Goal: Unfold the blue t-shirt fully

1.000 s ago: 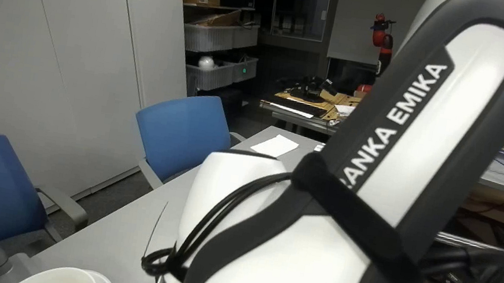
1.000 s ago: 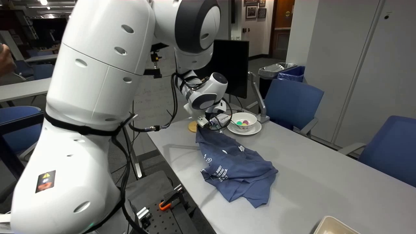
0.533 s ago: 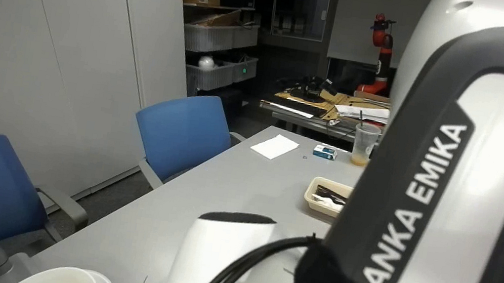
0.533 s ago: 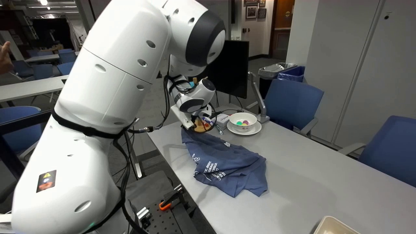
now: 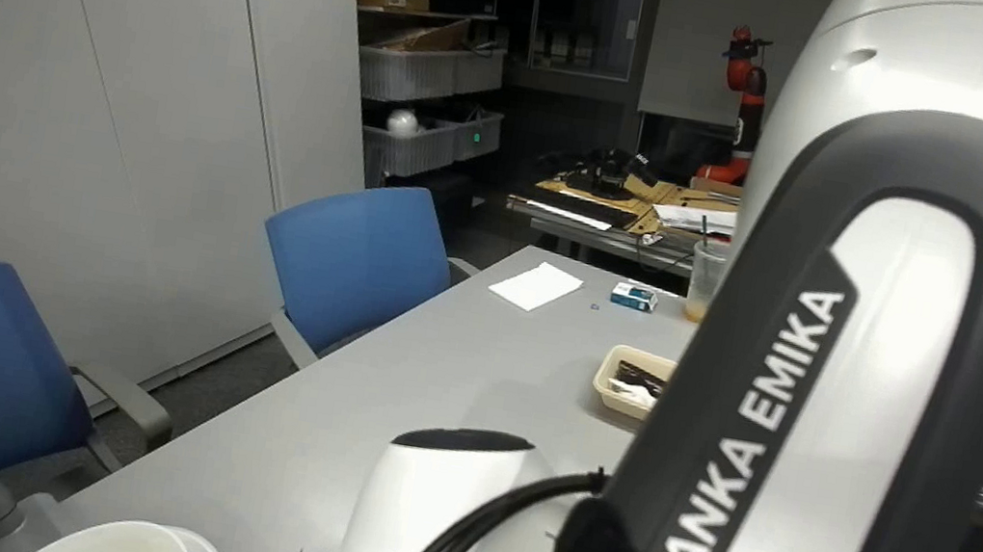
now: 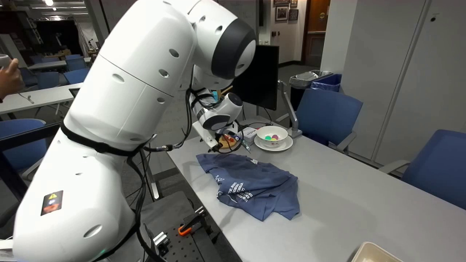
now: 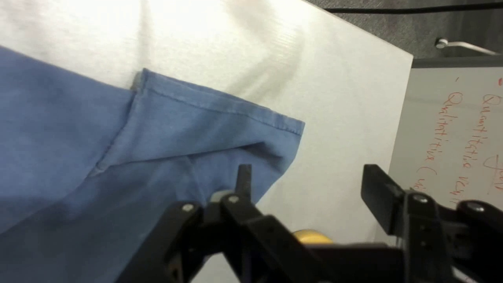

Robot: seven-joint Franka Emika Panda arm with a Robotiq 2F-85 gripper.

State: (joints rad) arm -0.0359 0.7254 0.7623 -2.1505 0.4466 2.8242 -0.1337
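The blue t-shirt (image 6: 255,178) lies crumpled on the table, partly folded over itself, with some white lettering showing. In an exterior view my gripper (image 6: 214,148) hangs just above and beyond its far corner. The wrist view shows a hemmed sleeve-like corner of the t-shirt (image 7: 204,114) spread flat, with a crease across it. There my gripper (image 7: 306,169) stands wide, nothing between its fingers; one finger (image 7: 244,181) overlaps the cloth in the picture, the other is past its edge. Neither fingertip touches cloth. The arm blocks the t-shirt where only the chairs' side shows.
Beyond the t-shirt stand a bowl (image 6: 271,144) of coloured balls on a white plate (image 6: 278,149), a white box (image 6: 249,134) and a round wooden board (image 6: 226,145). A monitor (image 6: 255,76) rises behind. A beige tray (image 5: 631,385) sits farther along the table. Blue chairs (image 5: 357,266) line one side.
The t-shirt slid toward the table's robot-side edge with its corner in my gripper. Since then the gripper has opened and moved down slightly, and the corner has dropped flat onto the table.
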